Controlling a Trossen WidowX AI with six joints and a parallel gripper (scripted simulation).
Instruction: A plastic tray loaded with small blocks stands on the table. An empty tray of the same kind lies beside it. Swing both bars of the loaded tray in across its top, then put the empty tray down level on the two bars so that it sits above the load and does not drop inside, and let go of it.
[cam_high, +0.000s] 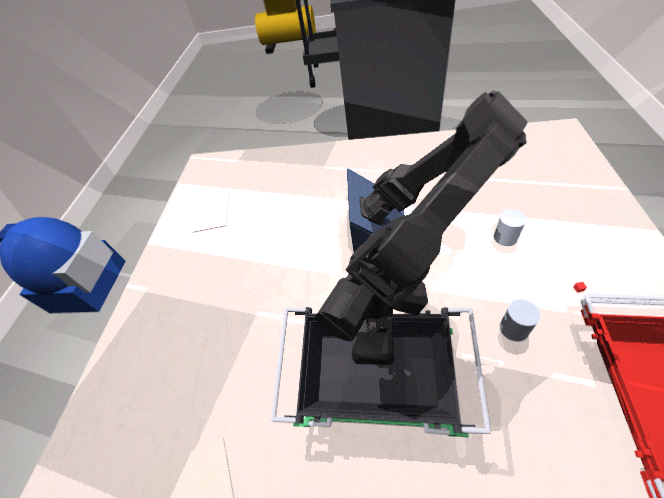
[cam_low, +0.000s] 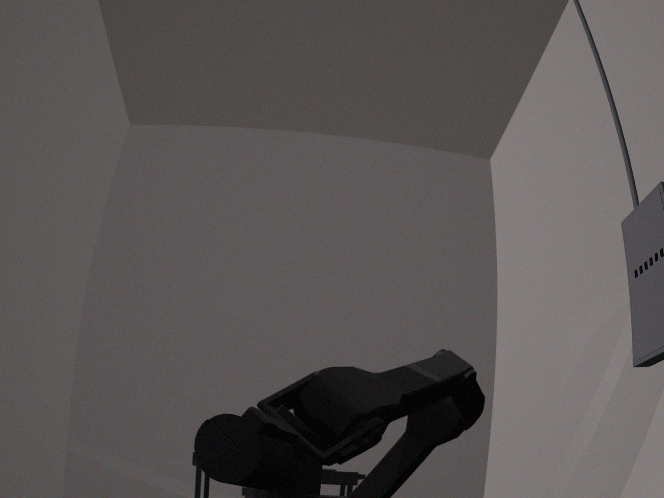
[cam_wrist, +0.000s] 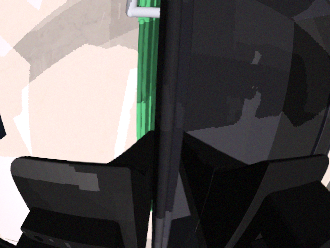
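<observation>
Black robot tool (cam_high: 373, 333) clamped on far wall of empty black plastic tray (cam_high: 378, 369), tray directly above green loaded tray (cam_high: 375, 422), its white wire bars (cam_high: 279, 364) outside on pale surface (cam_high: 176, 343).

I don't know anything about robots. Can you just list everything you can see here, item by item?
Table: one, pale cream, fills most of the top view.
Black tray: one, near the front edge, gripped by its far wall.
Green tray: one, right under the black tray, only an edge showing.
Wire bars: two, white, out beside the black tray.
Red tray: one, right edge.
Small block: one, red, by the red tray.
Cylinders: two, grey, right of the arm.
Blue panel: one, behind the arm.
Blue dome with grey box: one, off the table, left.
Yellow cylinder: one, far back.
Dark pillar: one, far back.
Arm: one, dark grey.
Gripper: one, shut on the black tray's wall.
</observation>
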